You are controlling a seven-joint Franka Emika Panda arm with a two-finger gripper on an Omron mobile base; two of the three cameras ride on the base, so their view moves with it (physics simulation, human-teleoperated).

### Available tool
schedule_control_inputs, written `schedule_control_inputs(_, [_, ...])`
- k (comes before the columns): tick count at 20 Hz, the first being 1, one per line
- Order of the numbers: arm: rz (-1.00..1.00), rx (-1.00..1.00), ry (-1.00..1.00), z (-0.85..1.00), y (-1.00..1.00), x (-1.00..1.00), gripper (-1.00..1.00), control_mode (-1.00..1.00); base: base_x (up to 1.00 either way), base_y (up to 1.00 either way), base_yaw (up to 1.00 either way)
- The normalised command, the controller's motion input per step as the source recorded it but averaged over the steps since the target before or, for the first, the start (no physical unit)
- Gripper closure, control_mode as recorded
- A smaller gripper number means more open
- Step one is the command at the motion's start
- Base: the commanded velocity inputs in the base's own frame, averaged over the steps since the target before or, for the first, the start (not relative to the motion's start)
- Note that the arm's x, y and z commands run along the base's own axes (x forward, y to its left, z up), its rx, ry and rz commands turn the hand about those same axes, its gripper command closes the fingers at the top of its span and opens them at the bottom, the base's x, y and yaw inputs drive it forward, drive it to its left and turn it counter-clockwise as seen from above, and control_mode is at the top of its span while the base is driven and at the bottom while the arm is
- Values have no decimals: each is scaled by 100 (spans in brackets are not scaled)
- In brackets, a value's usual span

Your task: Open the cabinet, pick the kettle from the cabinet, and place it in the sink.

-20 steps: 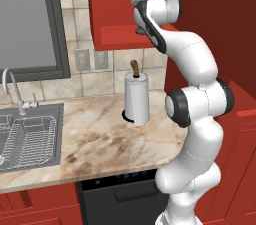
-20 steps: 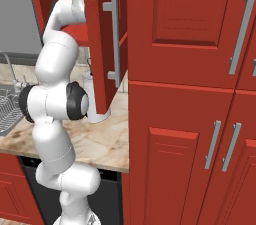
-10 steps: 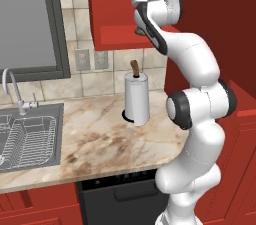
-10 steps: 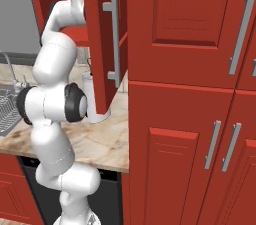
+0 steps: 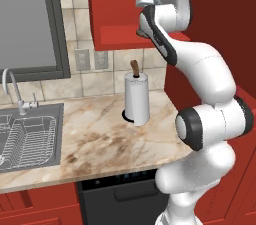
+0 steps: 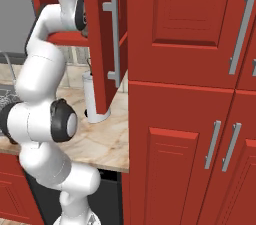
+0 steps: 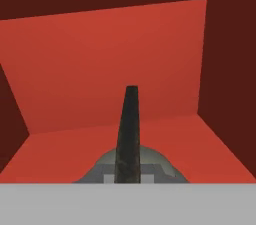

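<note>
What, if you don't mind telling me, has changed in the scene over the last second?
Hardly anything visibly moved. The gripper closed inside the cabinet, apparently on the kettle's dark handle. The arm's pose, the open cabinet door, the paper-towel roll and the sink look unchanged.

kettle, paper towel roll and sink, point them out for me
kettle (image 7: 155, 165), hand view, grey dome beside its dark handle
paper towel roll (image 5: 136, 100), left base view, middle of the white roll
sink (image 5: 56, 111), left base view, right rim of the basin

One kettle (image 7: 131, 165), one paper-towel roll (image 5: 136, 100), one sink (image 5: 31, 136), one faucet (image 5: 13, 90), one open cabinet (image 6: 102, 39).
</note>
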Motion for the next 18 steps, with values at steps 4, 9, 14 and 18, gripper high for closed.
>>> schedule_control_inputs(4, [2, 1, -5, 0, 1, -72, 100, -100, 0, 0, 0])
schedule_control_inputs(9, [2, 0, -2, 0, 1, -74, 100, -100, 0, 0, 0])
schedule_control_inputs(14, [3, 0, 0, 4, 2, -68, 100, -100, 0, 0, 0])
schedule_control_inputs(18, [5, 0, 0, 3, 8, -67, 100, -100, 0, 0, 0])
